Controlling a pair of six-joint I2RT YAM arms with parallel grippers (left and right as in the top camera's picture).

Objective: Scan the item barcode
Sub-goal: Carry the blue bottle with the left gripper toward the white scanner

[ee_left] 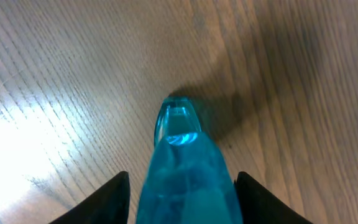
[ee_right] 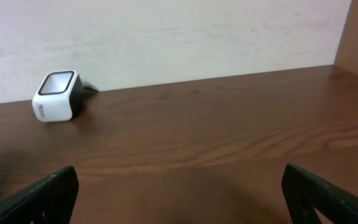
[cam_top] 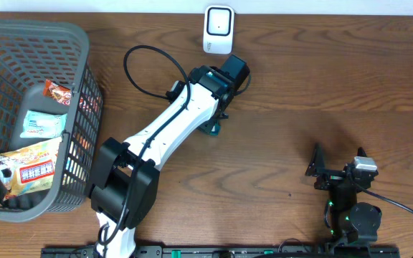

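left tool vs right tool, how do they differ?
Left tool brackets a blue bottle; right tool has nothing between its fingers. Left tool's fingers stand closer together; right tool's are spread wide. Left tool points down at the table; right tool faces the scanner across it. Both have black fingers.

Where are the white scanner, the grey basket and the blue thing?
White box-shaped scanner [cam_top: 219,27]: overhead view, front face.
Grey plastic mesh basket [cam_top: 34,29]: overhead view, far rim.
Translucent blue plastic item [ee_left: 185,168]: left wrist view, body.

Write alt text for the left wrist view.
A translucent blue item sits between the left tool's two dark fingers, its narrow tip pointing away over a wood-grain table. Whether the fingers grip it is unclear.
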